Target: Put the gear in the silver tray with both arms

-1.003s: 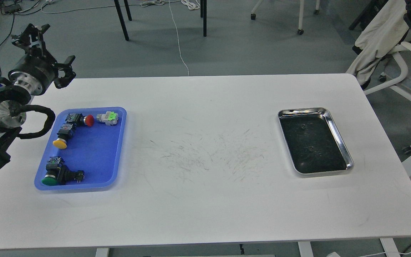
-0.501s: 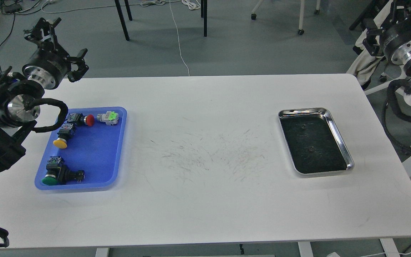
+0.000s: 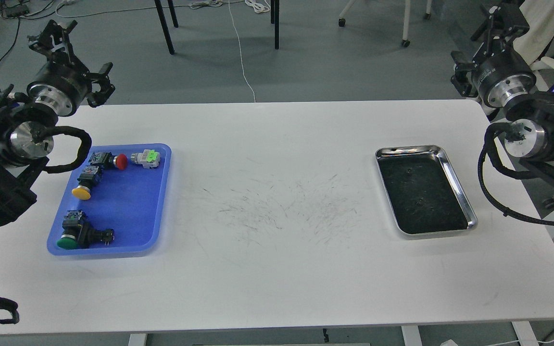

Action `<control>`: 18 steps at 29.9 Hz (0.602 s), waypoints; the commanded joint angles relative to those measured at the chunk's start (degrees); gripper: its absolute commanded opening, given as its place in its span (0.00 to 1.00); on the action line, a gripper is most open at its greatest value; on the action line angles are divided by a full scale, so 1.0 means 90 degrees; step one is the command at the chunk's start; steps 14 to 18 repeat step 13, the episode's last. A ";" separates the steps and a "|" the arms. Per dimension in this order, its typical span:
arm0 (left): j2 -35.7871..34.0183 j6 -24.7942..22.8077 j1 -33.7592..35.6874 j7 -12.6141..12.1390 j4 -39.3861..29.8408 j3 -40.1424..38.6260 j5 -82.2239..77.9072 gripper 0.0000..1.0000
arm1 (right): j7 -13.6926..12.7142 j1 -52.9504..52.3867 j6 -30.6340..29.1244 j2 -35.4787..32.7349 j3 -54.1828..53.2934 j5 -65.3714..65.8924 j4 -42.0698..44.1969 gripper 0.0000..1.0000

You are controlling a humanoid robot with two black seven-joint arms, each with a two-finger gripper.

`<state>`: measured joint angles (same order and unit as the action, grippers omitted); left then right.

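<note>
The silver tray [image 3: 455, 185] sits at the right of the white tabletop [image 3: 277, 269], its dark scratched floor showing two small dark specks — too small to identify. At the left of the frame lies a blue tray [image 3: 132, 211] holding push-button switches: a red-capped one [image 3: 113, 161], a grey and green one [image 3: 146, 158], a yellow-capped one [image 3: 83, 185] and a green-capped one [image 3: 77, 235]. The left claw [image 3: 53, 36] hangs in the upper left, beyond the tabletop's far edge, over the floor; its fingers are spread wide open. The right claw [image 3: 498, 19] is in the upper right corner — likewise wide open. Both are well apart from either tray.
</note>
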<state>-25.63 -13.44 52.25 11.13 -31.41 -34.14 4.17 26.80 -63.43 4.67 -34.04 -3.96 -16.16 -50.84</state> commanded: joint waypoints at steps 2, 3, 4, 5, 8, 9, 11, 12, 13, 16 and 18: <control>0.0173 -0.0010 0.0005 -0.0133 -0.0006 0.0248 -0.0043 0.99 | 0.0001 0.0046 0.0008 0.0012 -0.0009 0.0125 -0.0044 0.99; 0.0182 -0.0020 0.0024 -0.0133 0.0004 0.0278 -0.0053 0.99 | 0.0010 0.0046 -0.0002 0.0012 -0.0009 0.0222 -0.0054 0.99; 0.0201 -0.0010 0.0034 -0.0133 0.0023 0.0297 -0.0053 0.99 | 0.0010 0.0046 -0.0002 0.0012 -0.0018 0.0310 -0.0054 0.99; 0.0211 -0.0020 0.0044 -0.0133 0.0023 0.0298 -0.0053 0.99 | 0.0001 0.0046 0.0017 0.0022 -0.0048 0.0388 -0.0054 0.99; 0.0221 0.0000 0.0073 -0.0133 0.0062 0.0298 -0.0062 0.99 | 0.0020 0.0046 0.0027 0.0022 -0.0087 0.0428 -0.0054 0.99; 0.0241 0.0000 0.0074 -0.0133 0.0062 0.0298 -0.0062 0.99 | 0.0020 0.0055 0.0027 0.0022 -0.0087 0.0428 -0.0035 0.99; 0.0270 0.0009 0.0074 -0.0124 0.0062 0.0298 -0.0062 0.99 | 0.0020 0.0055 0.0037 0.0071 -0.0097 0.0428 -0.0015 0.99; 0.0270 0.0009 0.0064 -0.0124 0.0062 0.0298 -0.0053 0.99 | 0.0020 0.0055 0.0037 0.0100 -0.0097 0.0428 -0.0015 0.99; 0.0260 0.0009 0.0044 -0.0124 0.0072 0.0298 -0.0053 0.99 | 0.0020 0.0075 0.0037 0.0120 -0.0097 0.0428 -0.0015 0.99; 0.0260 0.0009 0.0044 -0.0124 0.0072 0.0298 -0.0053 0.99 | 0.0020 0.0075 0.0037 0.0120 -0.0097 0.0428 -0.0015 0.99; 0.0260 0.0009 0.0044 -0.0124 0.0072 0.0298 -0.0053 0.99 | 0.0020 0.0075 0.0037 0.0120 -0.0097 0.0428 -0.0015 0.99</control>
